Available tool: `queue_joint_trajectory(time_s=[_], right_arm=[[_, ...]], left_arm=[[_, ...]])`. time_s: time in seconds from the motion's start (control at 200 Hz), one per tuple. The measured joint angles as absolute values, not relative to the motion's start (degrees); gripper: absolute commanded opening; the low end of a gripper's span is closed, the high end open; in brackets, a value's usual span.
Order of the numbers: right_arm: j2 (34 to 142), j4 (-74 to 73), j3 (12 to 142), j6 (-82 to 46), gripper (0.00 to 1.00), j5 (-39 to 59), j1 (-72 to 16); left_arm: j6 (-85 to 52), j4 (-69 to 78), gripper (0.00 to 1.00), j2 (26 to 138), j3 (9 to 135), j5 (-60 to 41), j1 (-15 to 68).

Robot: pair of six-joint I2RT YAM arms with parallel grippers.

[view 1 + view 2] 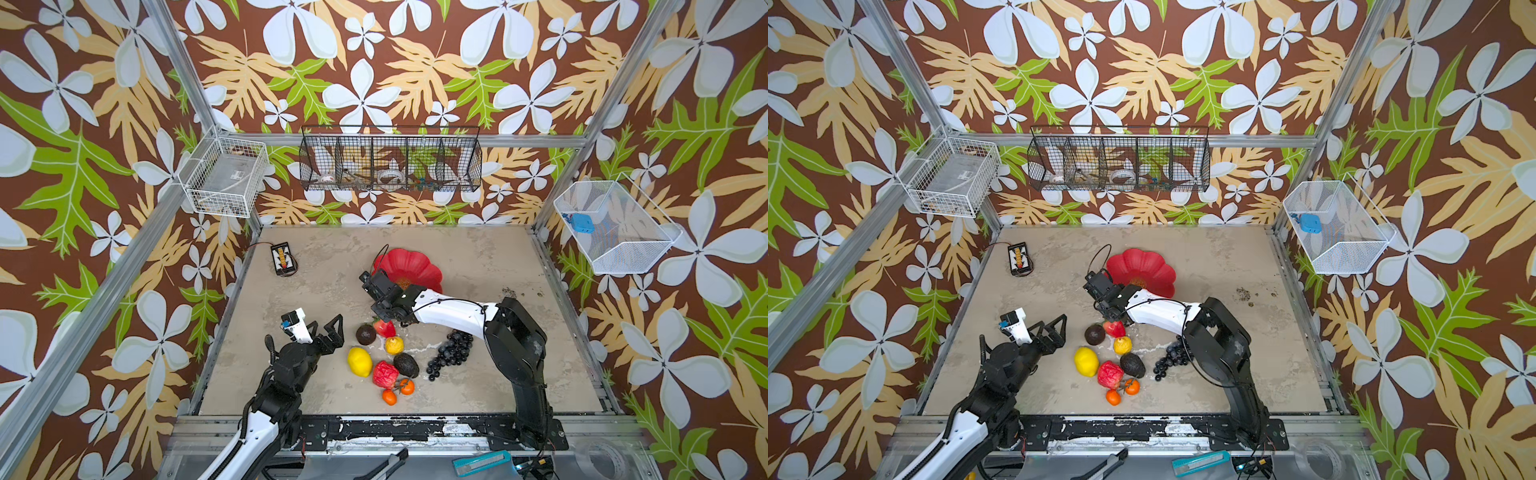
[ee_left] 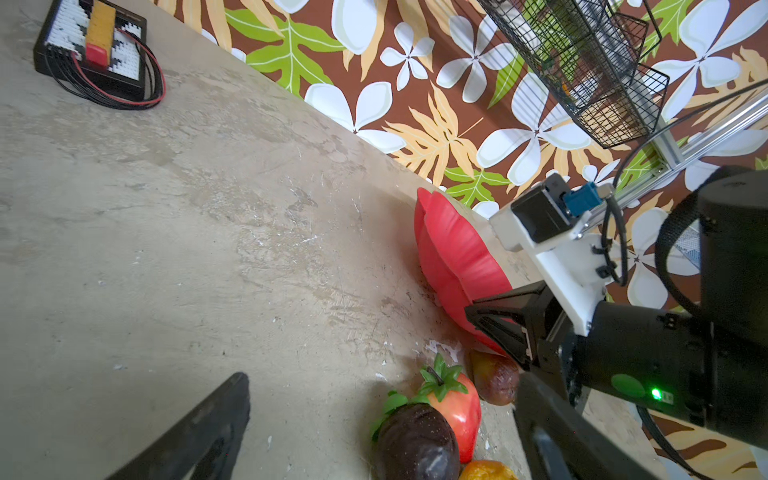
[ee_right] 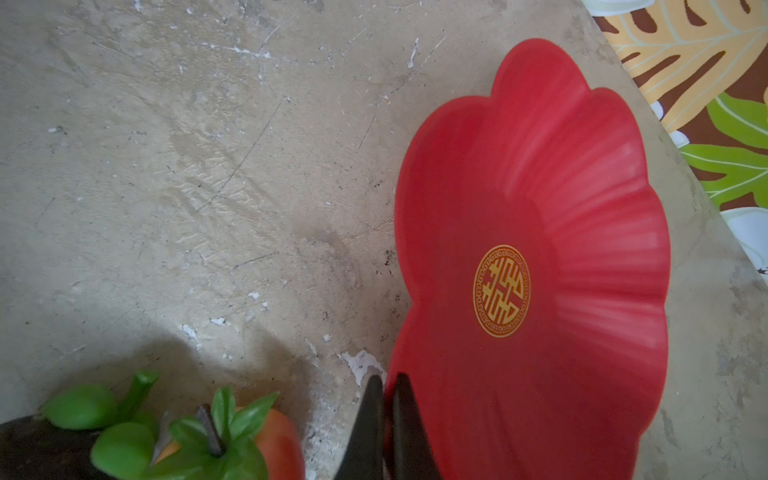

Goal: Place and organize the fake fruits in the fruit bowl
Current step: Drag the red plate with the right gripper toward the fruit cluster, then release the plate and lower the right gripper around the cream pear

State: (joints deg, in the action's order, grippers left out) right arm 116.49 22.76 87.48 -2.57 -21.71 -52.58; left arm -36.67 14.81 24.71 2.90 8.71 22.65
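The red flower-shaped fruit bowl (image 1: 409, 264) (image 1: 1142, 268) lies behind the fruit pile, and it holds no fruit in the right wrist view. My right gripper (image 3: 386, 380) is shut on the fruit bowl's (image 3: 540, 174) near rim, one finger on each side. The bowl (image 2: 453, 253) looks tipped up in the left wrist view. On the table lie a lemon (image 1: 360, 361), a red apple (image 1: 385, 374), an avocado, a mangosteen, a strawberry (image 1: 384, 328), a yellow pear (image 1: 394, 345), black grapes (image 1: 451, 351) and two oranges (image 1: 389, 397). My left gripper (image 1: 326, 328) (image 2: 380, 380) is open, left of the pile, holding nothing.
A black battery box with wires (image 1: 284, 259) sits at the table's back left. Wire baskets hang on the walls: white (image 1: 224, 176), black (image 1: 390, 160) and white (image 1: 615, 226). My right arm (image 1: 457, 311) spans over the grapes.
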Motion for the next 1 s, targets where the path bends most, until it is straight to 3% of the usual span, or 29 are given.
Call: queue_joint_trajectory(time_s=[0.245, 0.556, 0.786, 1.001], right_arm=[[116.79, 23.20, 89.17, -2.76, 0.42, -22.13, -53.28], [107.26, 24.40, 84.12, -5.54, 0.56, -23.00, -53.23], [92.88, 23.90, 69.69, -14.72, 0.62, -25.67, -51.44], [78.28, 22.22, 54.76, -29.21, 0.70, -22.26, -45.89]], left_arm=[[-37.28, 14.44, 1.00, 25.63, 2.72, 9.21, 22.65], [-37.30, 14.50, 1.00, 26.09, 2.59, 8.95, 22.65], [-37.30, 16.12, 0.99, 27.77, 2.48, 6.57, 22.65], [-37.23, 17.04, 0.98, 29.58, 2.48, 2.72, 22.65]])
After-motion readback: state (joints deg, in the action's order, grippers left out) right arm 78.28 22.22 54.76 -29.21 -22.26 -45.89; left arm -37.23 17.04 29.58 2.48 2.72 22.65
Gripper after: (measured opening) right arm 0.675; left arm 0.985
